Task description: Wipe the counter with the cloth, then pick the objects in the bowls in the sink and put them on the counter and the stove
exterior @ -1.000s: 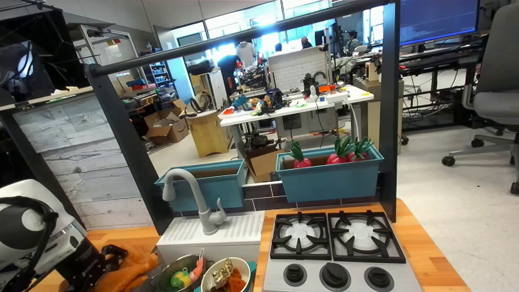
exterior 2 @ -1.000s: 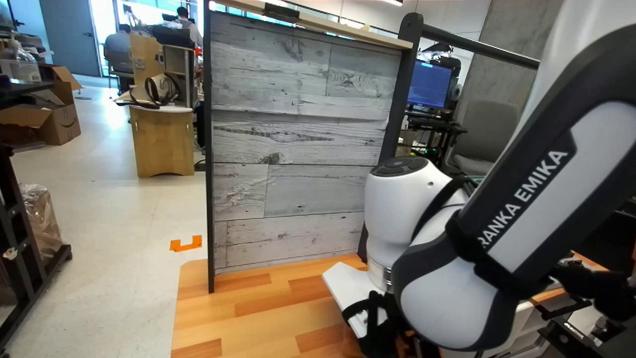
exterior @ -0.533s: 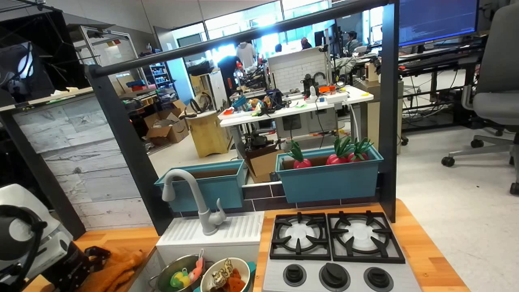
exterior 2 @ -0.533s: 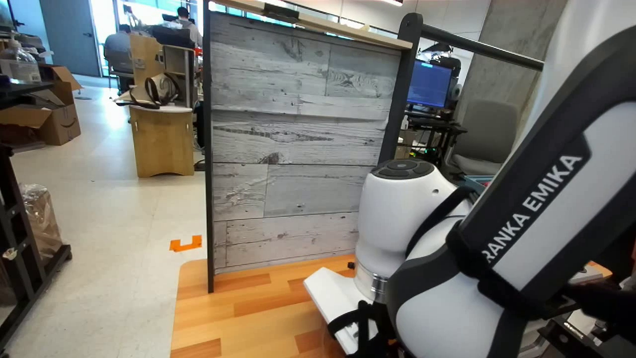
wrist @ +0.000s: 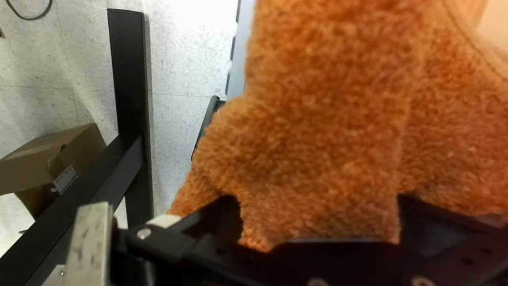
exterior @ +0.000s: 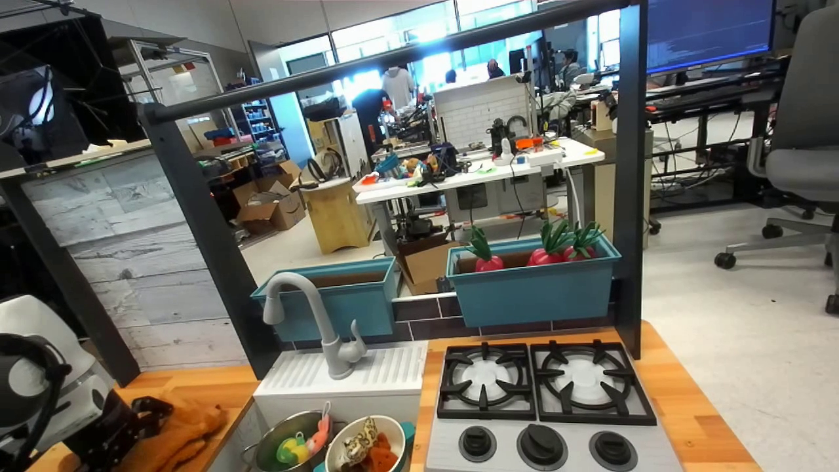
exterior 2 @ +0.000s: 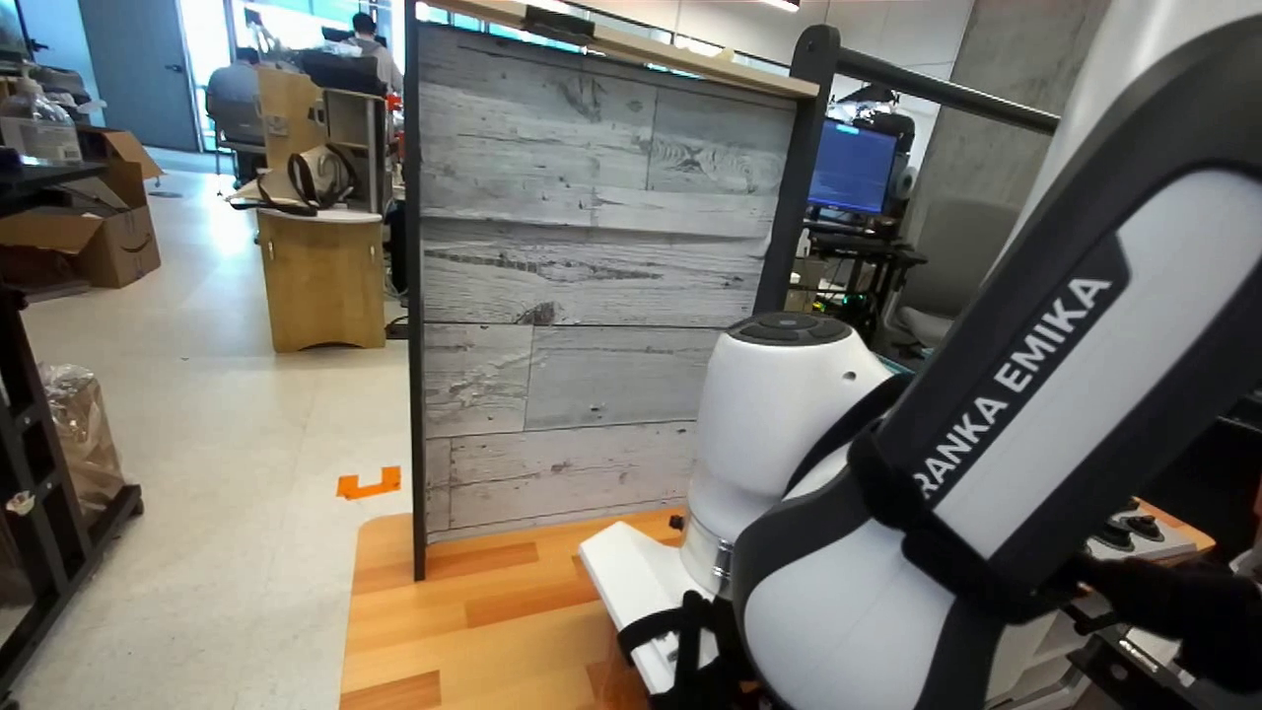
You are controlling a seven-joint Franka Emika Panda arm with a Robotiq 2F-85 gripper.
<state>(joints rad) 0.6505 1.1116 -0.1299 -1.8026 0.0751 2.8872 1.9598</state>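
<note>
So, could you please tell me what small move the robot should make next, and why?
I would probably slide the cloth a little away from the sink as a wipe: it lies on the counter close to the sink's edge, bunched between the wide-open jaws of the hand.

- I see free air above the stove [exterior: 578, 434], right side.
- The faucet [exterior: 331, 334] stands tall at the far side of the sink [exterior: 367, 403].
- A metal bowl [exterior: 275, 438] and a pale bowl [exterior: 392, 429] stand close together in the sink.
- Behind the left worktop [exterior: 203, 378], a plank panel [exterior: 144, 269] bars the way.
- Orange cloth [wrist: 317, 131] fills the spread pincer [wrist: 317, 208].
</note>
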